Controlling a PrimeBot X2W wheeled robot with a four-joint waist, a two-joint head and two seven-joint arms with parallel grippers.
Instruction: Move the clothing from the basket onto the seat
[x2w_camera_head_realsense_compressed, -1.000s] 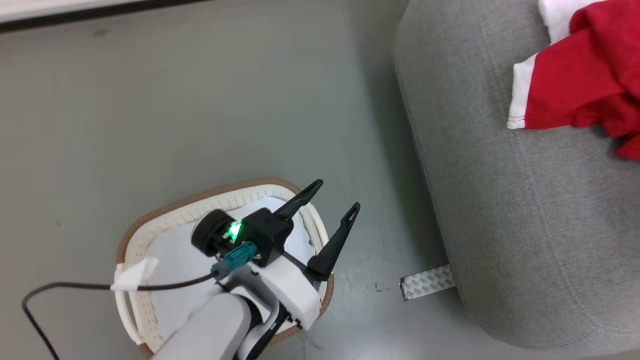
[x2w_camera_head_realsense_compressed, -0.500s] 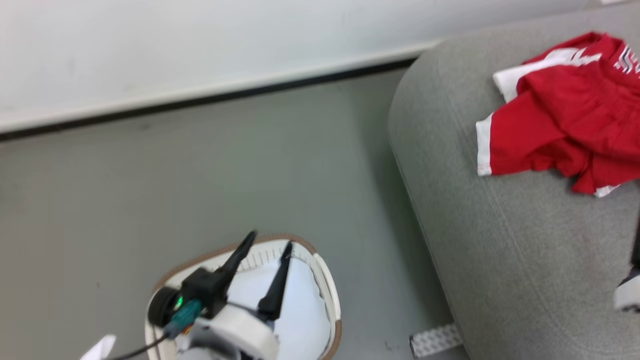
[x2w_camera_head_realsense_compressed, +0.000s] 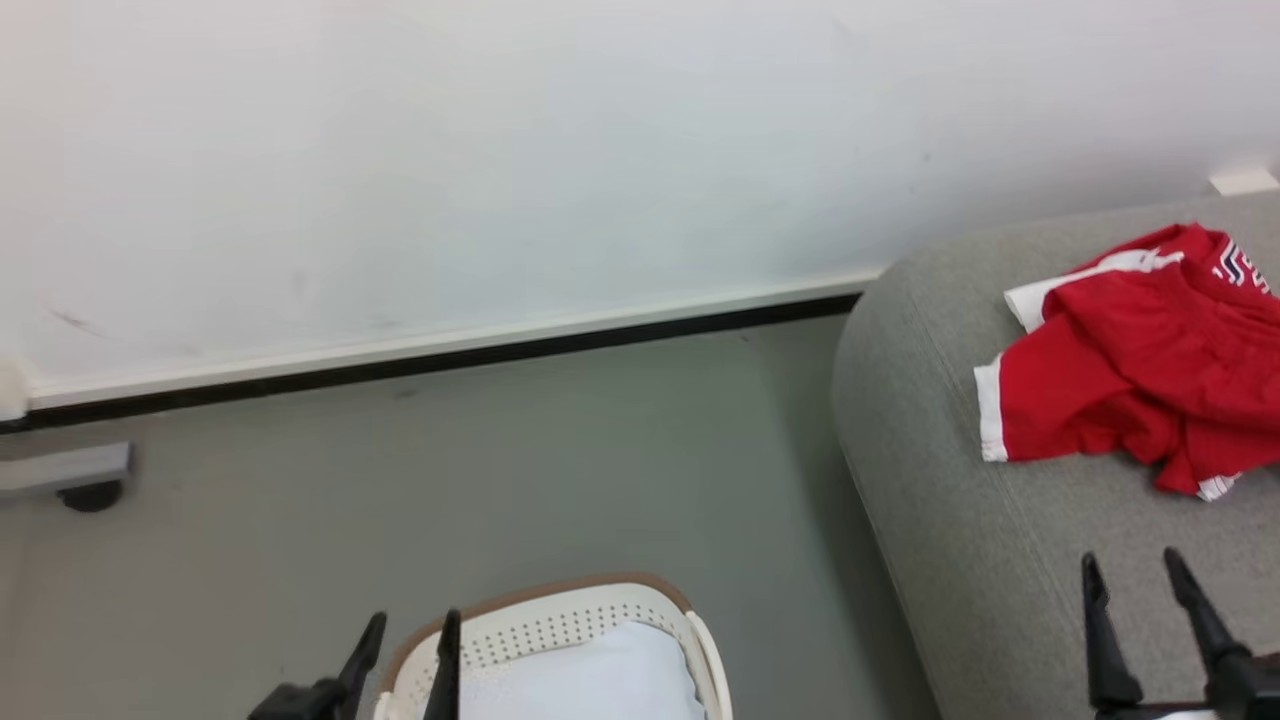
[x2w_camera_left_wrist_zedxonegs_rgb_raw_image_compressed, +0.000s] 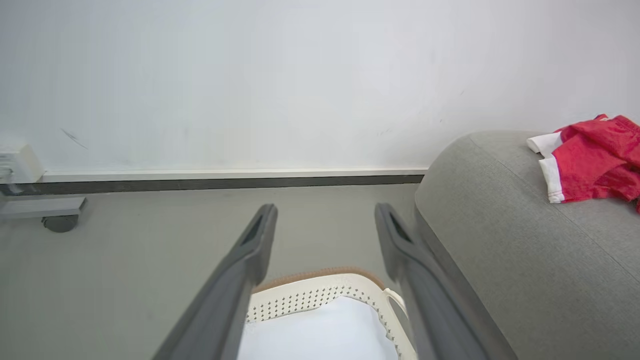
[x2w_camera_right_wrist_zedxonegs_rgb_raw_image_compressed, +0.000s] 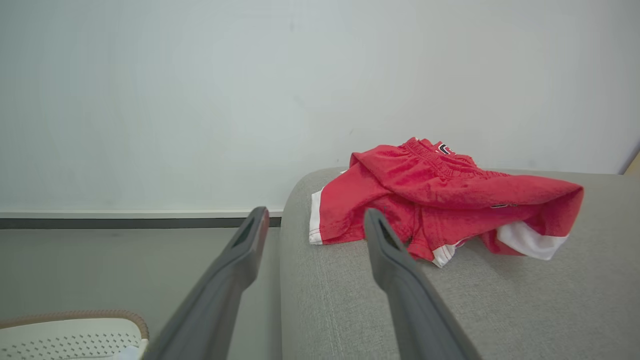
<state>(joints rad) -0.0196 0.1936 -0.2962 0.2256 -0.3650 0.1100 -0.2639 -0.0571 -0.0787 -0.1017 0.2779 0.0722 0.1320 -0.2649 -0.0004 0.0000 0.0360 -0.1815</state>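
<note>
Your left gripper (x2w_camera_head_realsense_compressed: 415, 620) and right gripper (x2w_camera_head_realsense_compressed: 1130, 560) gape empty. Beyond the right jaws: crumpled red clothing (x2w_camera_head_realsense_compressed: 1130, 400), lettering unreadable, on the woven seat (x2w_camera_head_realsense_compressed: 960, 560).

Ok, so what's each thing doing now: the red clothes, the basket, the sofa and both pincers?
clothing: crumpled heap on the seat.
basket: upright on the floor, visible part holds no clothing.
seat: bears the clothing.
left pincer: open, holding nothing, by the basket.
right pincer: open, holding nothing, over the seat.
</note>
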